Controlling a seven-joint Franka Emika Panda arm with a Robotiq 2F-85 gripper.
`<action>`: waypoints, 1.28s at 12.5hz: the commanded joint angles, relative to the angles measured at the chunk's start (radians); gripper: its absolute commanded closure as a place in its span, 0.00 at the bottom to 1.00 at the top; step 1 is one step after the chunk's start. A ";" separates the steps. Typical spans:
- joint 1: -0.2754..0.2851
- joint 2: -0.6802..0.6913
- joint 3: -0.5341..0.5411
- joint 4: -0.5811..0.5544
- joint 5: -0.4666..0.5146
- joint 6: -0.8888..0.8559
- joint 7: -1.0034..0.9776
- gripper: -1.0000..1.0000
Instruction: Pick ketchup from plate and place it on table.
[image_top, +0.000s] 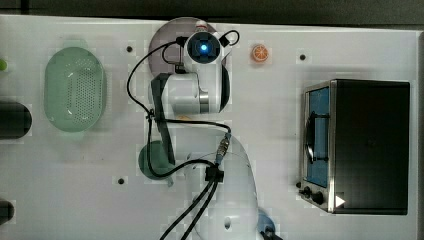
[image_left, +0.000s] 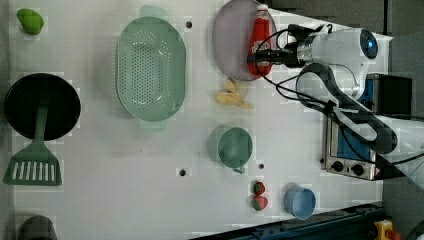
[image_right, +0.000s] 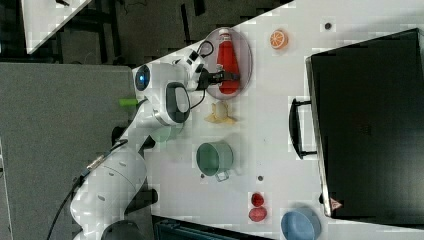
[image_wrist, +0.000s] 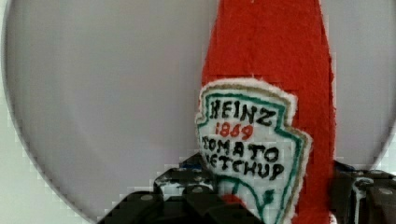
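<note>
A: Item one, nearest the wrist camera?

B: Gripper (image_wrist: 271, 196), black fingers (image_wrist: 187, 186) set on either side of the ketchup (image_wrist: 280, 70), low on the bottle beside its stitched label. In the left view the fingers straddle the bottle's lower body. Whether the pads actually press it, I cannot tell; the jaws stand partway apart, around the bottle.

A: The ketchup itself?

B: Small red bottle, white cap, whitish label. It lies flat on the plate (image_wrist: 93, 93), in the upper centre of the left view, cap toward the top edge. In the right view, upper centre as well, the bottle (image_right: 228, 60) lies on the plate (image_right: 245, 45) with the gripper (image_right: 226, 76) across it.

A: The plate?

B: Round, pale mauve-pink, resting on the white table (image_left: 125, 165). In the top view the arm's wrist covers most of it; its rim (image_top: 165, 35) shows at upper centre.

A: Nearby entries?

B: Left view: a yellow banana peel (image_left: 232, 95) just below the plate; a green perforated strainer (image_left: 150, 70) to its left; a green mug (image_left: 231, 147) at centre.

A: Further off?

B: Two strawberries (image_left: 259, 195) and a blue cup (image_left: 300, 201) at lower right; a toaster oven (image_left: 350, 145) at the right edge; a black pan (image_left: 42, 106) and green spatula (image_left: 34, 162) at the far left. An orange slice (image_top: 260, 53) sits right of the plate in the top view.
</note>
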 joint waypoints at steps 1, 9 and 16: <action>-0.006 -0.072 0.001 0.055 0.011 -0.050 -0.016 0.37; -0.071 -0.305 0.000 0.123 0.104 -0.455 0.080 0.37; -0.109 -0.583 -0.030 -0.116 0.107 -0.594 0.168 0.37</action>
